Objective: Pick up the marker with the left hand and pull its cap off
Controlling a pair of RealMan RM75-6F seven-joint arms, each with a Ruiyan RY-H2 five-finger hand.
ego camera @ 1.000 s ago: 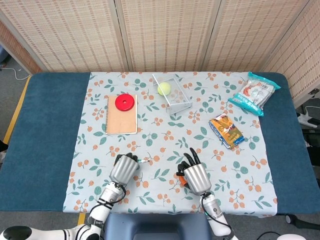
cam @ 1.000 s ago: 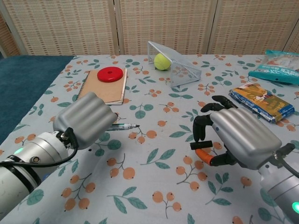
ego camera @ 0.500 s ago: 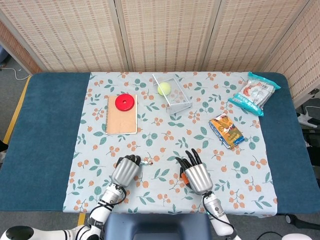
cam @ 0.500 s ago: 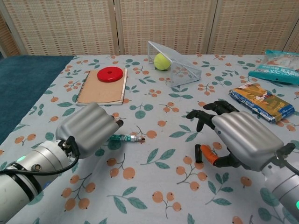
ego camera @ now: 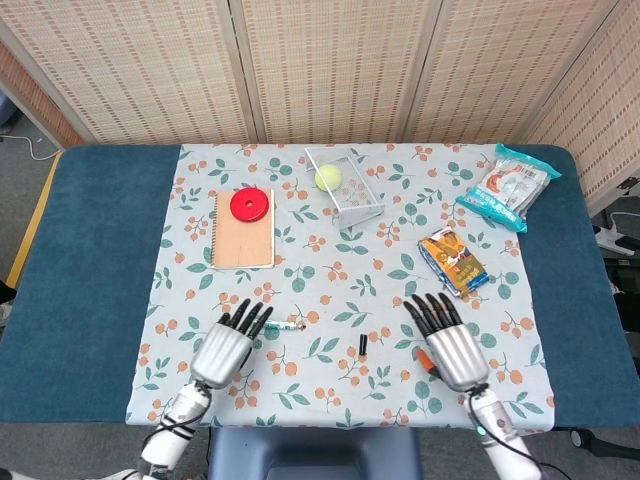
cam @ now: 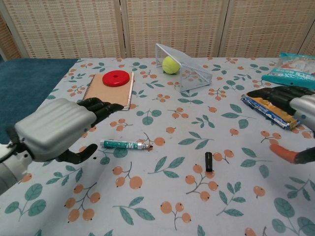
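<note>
Left hand [cam: 51, 129] and right hand [ego camera: 455, 345]: fingers spread, holding nothing. Marker [cam: 125, 144] lies uncapped on the table [ego camera: 90, 260] beside the left hand; black cap [cam: 208, 161] apart, between the hands. Chest view crops the right hand. Farther: notebook [ego camera: 244, 231] with red disc [ego camera: 250, 205], snack packet [ego camera: 453, 262], tennis ball [ego camera: 328, 178] in clear container [ego camera: 347, 192].

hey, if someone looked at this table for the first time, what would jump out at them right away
Two big silver-backed robot hands, the left hand and right hand, are raised, spread open, above the near edge. Between them, on the floral tablecloth, lie an uncapped green-and-white marker and its small black cap, apart. Farther back, a red disc sits on a brown notebook.
</note>
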